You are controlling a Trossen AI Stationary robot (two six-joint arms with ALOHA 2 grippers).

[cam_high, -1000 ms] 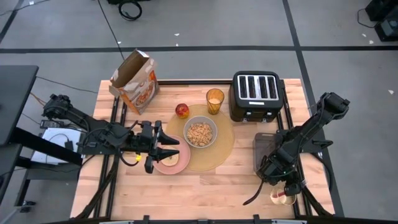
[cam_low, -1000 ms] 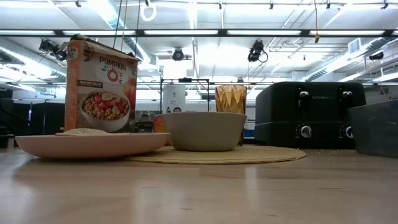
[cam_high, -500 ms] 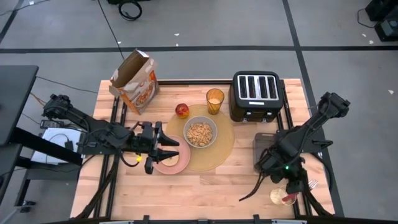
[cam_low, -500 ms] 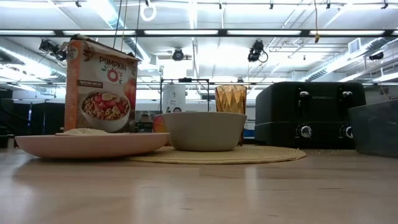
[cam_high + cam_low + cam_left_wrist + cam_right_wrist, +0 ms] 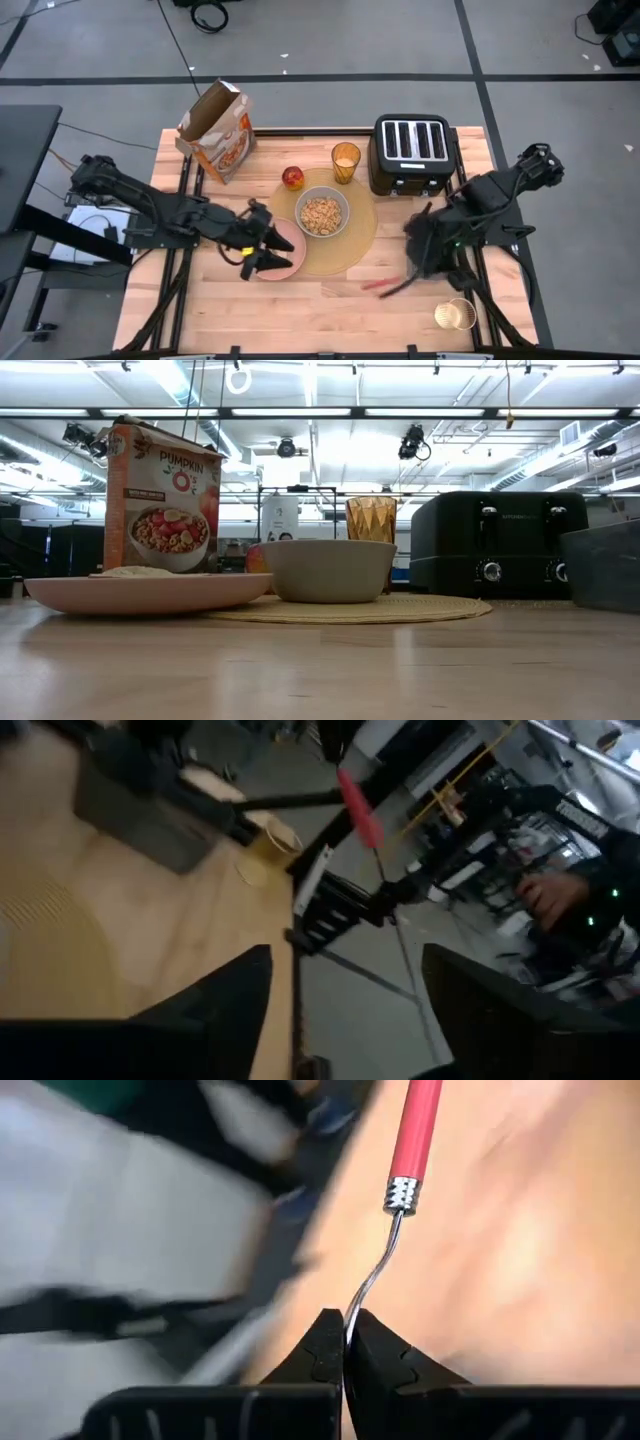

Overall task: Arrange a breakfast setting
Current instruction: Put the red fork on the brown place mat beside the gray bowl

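Note:
The tan placemat lies mid-table with the grey bowl of cereal on it. The amber glass and apple stand at its far edge. The pink plate rests at its left edge. My left gripper is open over the plate's left part, its fingers wide apart in the left wrist view. My right gripper is shut on the red-handled fork, right of the placemat. My right gripper pinches the fork's bare metal end between its two fingertips. The red handle sticks straight out beyond the fingers, toward the table's left. The fork looks lifted clear of the table; the left wrist view shows it in the air.
A black four-slot toaster stands at the far right and an open cereal box at the far left. A small tan cup sits near the front right corner. A dark bin lies under my right arm.
My right gripper has risen from the tan cup at the front right, taking the fork with it, and has swung toward the table's left and far side, to just right of the placemat. My left gripper has sunk a little over the pink plate.

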